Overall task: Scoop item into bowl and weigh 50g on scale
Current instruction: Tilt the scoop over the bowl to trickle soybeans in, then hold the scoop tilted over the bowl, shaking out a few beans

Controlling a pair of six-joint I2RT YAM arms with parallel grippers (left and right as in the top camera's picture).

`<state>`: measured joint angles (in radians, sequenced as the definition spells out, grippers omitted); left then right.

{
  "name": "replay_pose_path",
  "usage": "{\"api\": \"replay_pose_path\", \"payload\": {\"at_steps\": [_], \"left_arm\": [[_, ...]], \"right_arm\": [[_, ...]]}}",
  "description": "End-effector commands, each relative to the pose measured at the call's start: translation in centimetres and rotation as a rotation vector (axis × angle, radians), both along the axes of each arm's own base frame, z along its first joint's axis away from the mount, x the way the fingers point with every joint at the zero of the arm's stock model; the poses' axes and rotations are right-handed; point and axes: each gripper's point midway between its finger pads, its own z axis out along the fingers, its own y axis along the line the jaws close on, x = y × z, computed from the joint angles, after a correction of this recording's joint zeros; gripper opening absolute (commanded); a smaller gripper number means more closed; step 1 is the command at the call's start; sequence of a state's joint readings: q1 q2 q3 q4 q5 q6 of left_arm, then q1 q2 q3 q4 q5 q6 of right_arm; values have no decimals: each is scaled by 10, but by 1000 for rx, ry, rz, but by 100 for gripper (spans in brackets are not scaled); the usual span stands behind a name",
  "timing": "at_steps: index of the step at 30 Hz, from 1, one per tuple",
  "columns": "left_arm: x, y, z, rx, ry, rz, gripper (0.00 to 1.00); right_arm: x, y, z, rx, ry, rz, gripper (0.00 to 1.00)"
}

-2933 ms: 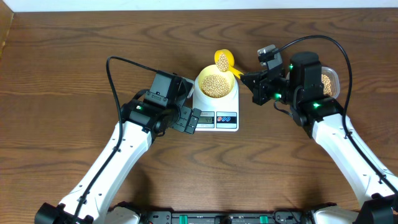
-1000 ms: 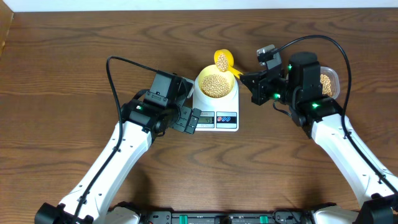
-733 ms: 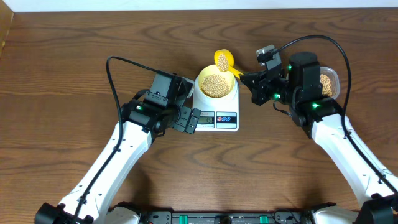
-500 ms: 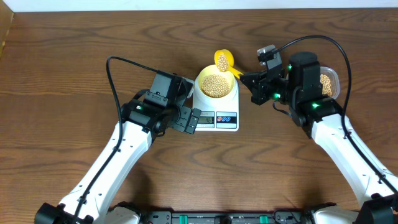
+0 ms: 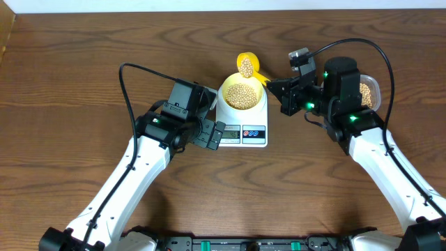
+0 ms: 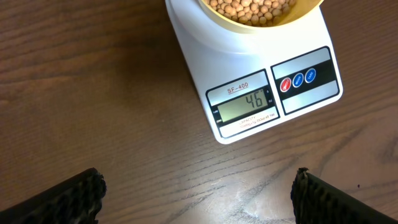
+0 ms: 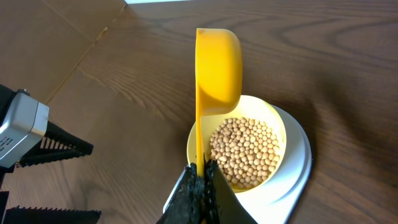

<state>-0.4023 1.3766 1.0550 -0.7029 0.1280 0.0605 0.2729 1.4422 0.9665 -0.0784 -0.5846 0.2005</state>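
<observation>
Many beans [image 7: 245,152] in bowl [image 7: 255,106], scoop [image 7: 217,68] held above

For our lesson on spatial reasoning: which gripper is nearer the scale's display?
Left. The left gripper is just left of the display; the right gripper is farther back beside the bowl, shut on the scoop.

This looks like a robotics lab bench rather than a home kitchen. Two white-and-black robot arms, the left arm [image 5: 132,174] and the right arm [image 5: 390,167], rise from a dark mounting rail [image 5: 251,244] at the near edge of a bare wood-grain table [image 5: 70,56]. Loose black cables [image 5: 120,80] and green status lights [image 5: 155,120] show on them. A small white scale [image 5: 244,141] sits mid-table. The pale strip [image 5: 209,5] along the far edge may be a wall; it is too thin to tell.
</observation>
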Motion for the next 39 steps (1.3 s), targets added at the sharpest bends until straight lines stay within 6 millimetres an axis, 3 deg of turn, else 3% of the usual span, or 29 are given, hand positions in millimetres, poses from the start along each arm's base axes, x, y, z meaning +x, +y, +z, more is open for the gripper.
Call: {"api": "replay_pose_path", "payload": {"at_steps": [1, 5, 14, 22, 39], "left_arm": [[0, 0, 1, 10, -6, -12, 98], [0, 0, 1, 10, -6, -12, 98], [0, 0, 1, 10, -6, -12, 98], [0, 0, 1, 10, -6, -12, 98], [0, 0, 1, 9, -7, -12, 98]], "right_arm": [[-4, 3, 0, -41, -40, 30, 1], [0, -3, -7, -101, -52, -4, 1], [0, -1, -6, -42, 12, -41, 1], [-3, -1, -8, -118, -74, 32, 1], [-5, 3, -7, -73, -25, 15, 1]]}}
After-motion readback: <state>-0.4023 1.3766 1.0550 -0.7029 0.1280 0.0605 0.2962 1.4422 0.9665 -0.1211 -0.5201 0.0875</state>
